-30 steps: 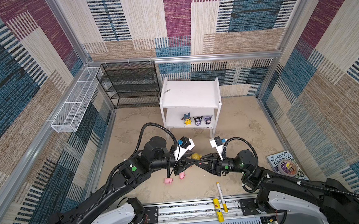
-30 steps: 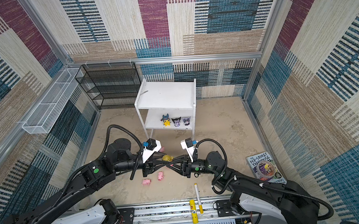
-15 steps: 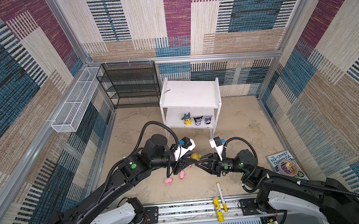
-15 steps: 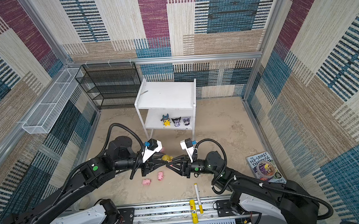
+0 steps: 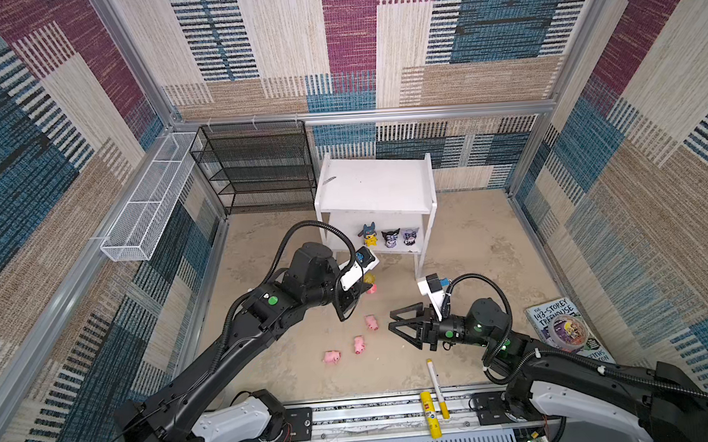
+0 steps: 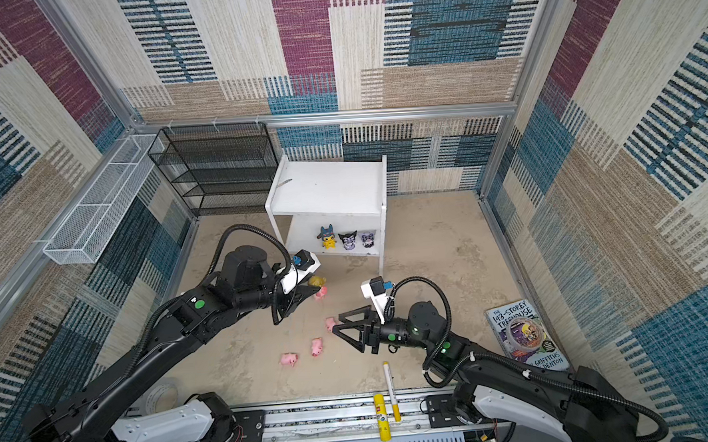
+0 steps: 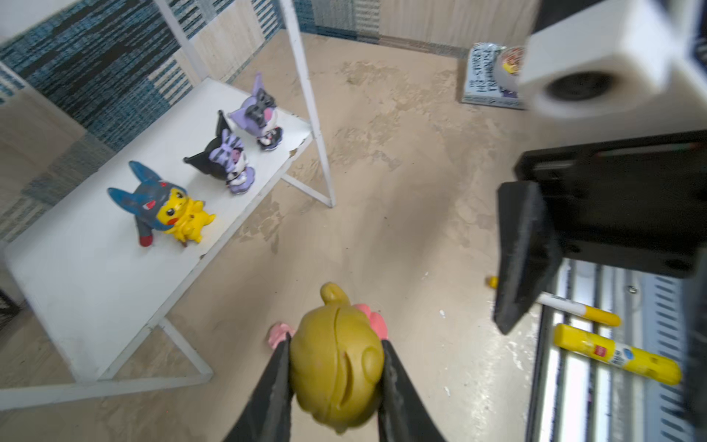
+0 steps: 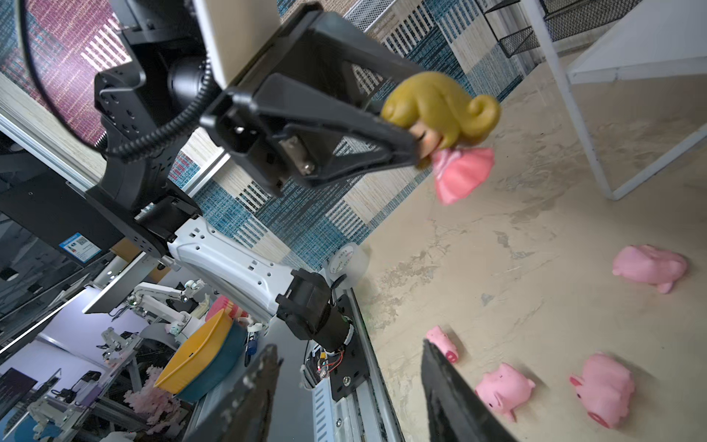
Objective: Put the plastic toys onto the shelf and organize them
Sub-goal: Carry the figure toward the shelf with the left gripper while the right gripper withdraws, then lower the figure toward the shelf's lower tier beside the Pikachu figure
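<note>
Three walls point(image 5: 351, 43) of patchwork woven cloth in blue, magenta and beige close in a sandy, mottled bench point(image 5: 470, 245), with aluminium framing along the corners. The white shelf point(image 5: 377, 185) stands at the back, in the upper middle of both top views, with a black mesh rack point(image 5: 258, 169) just to its left. On its lower board a yellow figure with a blue hood point(image 5: 369, 235) and two black-and-purple figures point(image 5: 390, 239) stand upright in a row, facing the lower edge of the frame.

My left jaws are drawn in narrow on the head of the blond doll point(image 8: 440, 114), one on each side of the hair. In both top views the doll sits at the centre of the frame, just below the shelf's lower board and clear of the bench. Its long axis is roughly upright and a little tilted. The hair is up, the pink dress hangs toward the bench, and the curl points away from my jaws.

My right jaws stand wide and hold nothing. Their tips point to the left of the frame, just beside the nearest of three pink pigs point(image 5: 371, 323) lying in the lower middle.
</note>
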Robot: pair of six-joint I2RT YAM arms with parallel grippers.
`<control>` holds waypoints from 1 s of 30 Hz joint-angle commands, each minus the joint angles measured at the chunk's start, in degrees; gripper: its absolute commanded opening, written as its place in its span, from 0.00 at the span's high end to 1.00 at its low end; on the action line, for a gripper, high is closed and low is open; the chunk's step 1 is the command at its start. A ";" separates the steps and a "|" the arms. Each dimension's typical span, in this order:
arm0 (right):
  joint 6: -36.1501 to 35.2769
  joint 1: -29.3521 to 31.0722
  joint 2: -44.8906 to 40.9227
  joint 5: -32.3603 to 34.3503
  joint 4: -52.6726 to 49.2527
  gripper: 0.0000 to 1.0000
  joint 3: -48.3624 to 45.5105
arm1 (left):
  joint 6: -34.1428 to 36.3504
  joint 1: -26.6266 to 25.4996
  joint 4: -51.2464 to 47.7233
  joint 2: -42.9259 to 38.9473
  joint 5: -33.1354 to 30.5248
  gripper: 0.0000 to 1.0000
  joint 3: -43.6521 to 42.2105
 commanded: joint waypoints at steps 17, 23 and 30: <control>-6.23 -0.01 -10.44 7.21 -13.94 0.12 -2.43 | 14.61 9.80 7.99 14.73 -2.97 0.76 7.68; -5.96 -0.01 -12.41 8.03 -14.78 0.12 -3.09 | 15.58 12.08 8.44 16.57 -0.71 0.74 9.34; -5.70 -0.01 -13.06 8.53 -14.74 0.12 -3.45 | 15.80 12.84 10.14 18.23 -1.06 0.74 9.02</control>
